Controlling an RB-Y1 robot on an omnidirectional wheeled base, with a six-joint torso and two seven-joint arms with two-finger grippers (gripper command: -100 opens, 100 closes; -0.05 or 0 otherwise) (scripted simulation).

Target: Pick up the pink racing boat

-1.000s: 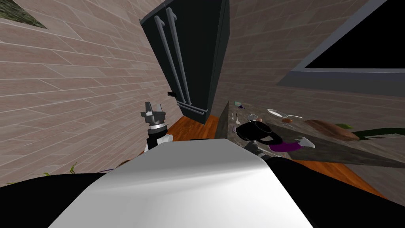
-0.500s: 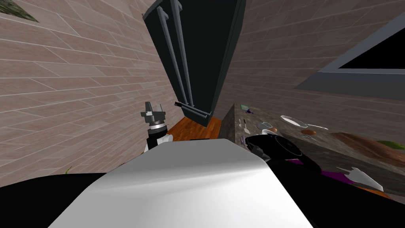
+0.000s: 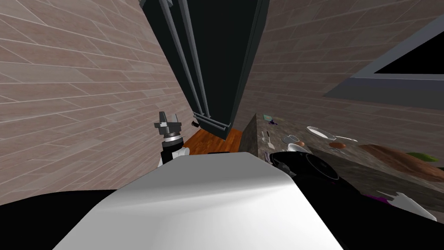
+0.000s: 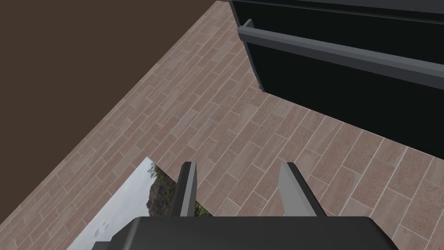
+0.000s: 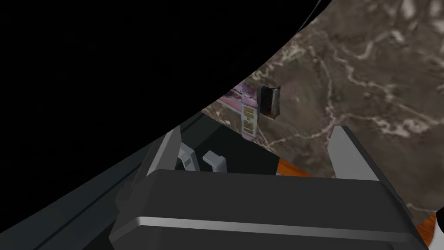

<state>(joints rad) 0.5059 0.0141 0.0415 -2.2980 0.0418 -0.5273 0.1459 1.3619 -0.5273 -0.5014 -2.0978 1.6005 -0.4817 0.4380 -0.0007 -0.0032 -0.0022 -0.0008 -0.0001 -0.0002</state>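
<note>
The pink racing boat (image 5: 248, 113), with gold markings on its side, lies on a dark brown marbled counter (image 5: 368, 78), seen in the right wrist view just beyond the right gripper (image 5: 258, 130). Much of the boat is hidden behind a black curved mass. A small dark box (image 5: 269, 101) sits just beside it. The right gripper's fingers stand wide apart with nothing between them, level with the counter's edge, where a sliver of orange floor shows.

Compared with half a second ago, the head camera has swung: the tall dark cabinet (image 3: 217, 65) with its two long grey handles now rises higher and looms larger, while the counter keeps nearly the same place in view. The right arm's dark bulk is still over the counter's near end, and the left gripper (image 3: 168, 120) remains raised beside the wall to the robot's left, its fingers open and empty.

In the head view the counter (image 3: 347, 167) runs away to the right, carrying a white dish (image 3: 318, 131), a pale spoon (image 3: 269, 139), a small round brown item (image 3: 338, 146) and a larger brown mound (image 3: 394, 157). Walls of brown, brick-like tiles close in on both sides. An orange wooden floor (image 3: 212, 139) shows at the cabinet's foot, and a grey-framed opening (image 3: 368, 82) at upper right holds a black area.
</note>
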